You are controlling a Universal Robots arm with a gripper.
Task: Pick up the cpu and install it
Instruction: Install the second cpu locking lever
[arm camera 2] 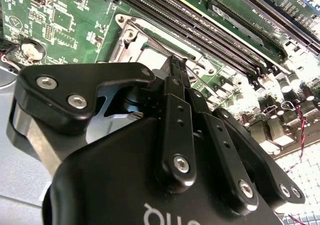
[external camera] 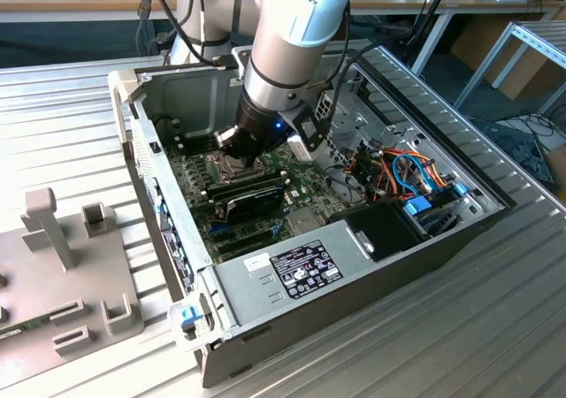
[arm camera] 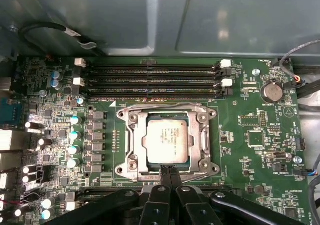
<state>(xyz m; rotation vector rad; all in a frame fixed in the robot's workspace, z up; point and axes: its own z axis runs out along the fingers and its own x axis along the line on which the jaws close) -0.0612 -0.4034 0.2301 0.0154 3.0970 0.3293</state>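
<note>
In the first wrist view the cpu [arm camera: 166, 141], a flat silver-grey square, lies level inside the hinged metal socket frame [arm camera: 131, 135] on the green motherboard [arm camera: 250, 135]. My gripper [arm camera: 168, 171] is shut with nothing between its black fingers. Its tips sit at the frame's edge, just beside the cpu. In the second wrist view the gripper [arm camera 2: 176, 65] points down at the socket frame [arm camera 2: 131, 37] with both fingers pressed together. The exterior view has the arm reaching down into the open computer case [external camera: 133, 124], with the gripper [external camera: 237, 146] low over the motherboard [external camera: 265, 199].
Long black memory slots [arm camera: 150, 77] run beside the socket, with capacitors [arm camera: 75, 135] and a coin battery [arm camera: 272, 91] nearby. Inside the case are a power supply [external camera: 301, 265] and coloured cables [external camera: 402, 172]. A grey fixture [external camera: 62, 274] stands at the exterior view's left.
</note>
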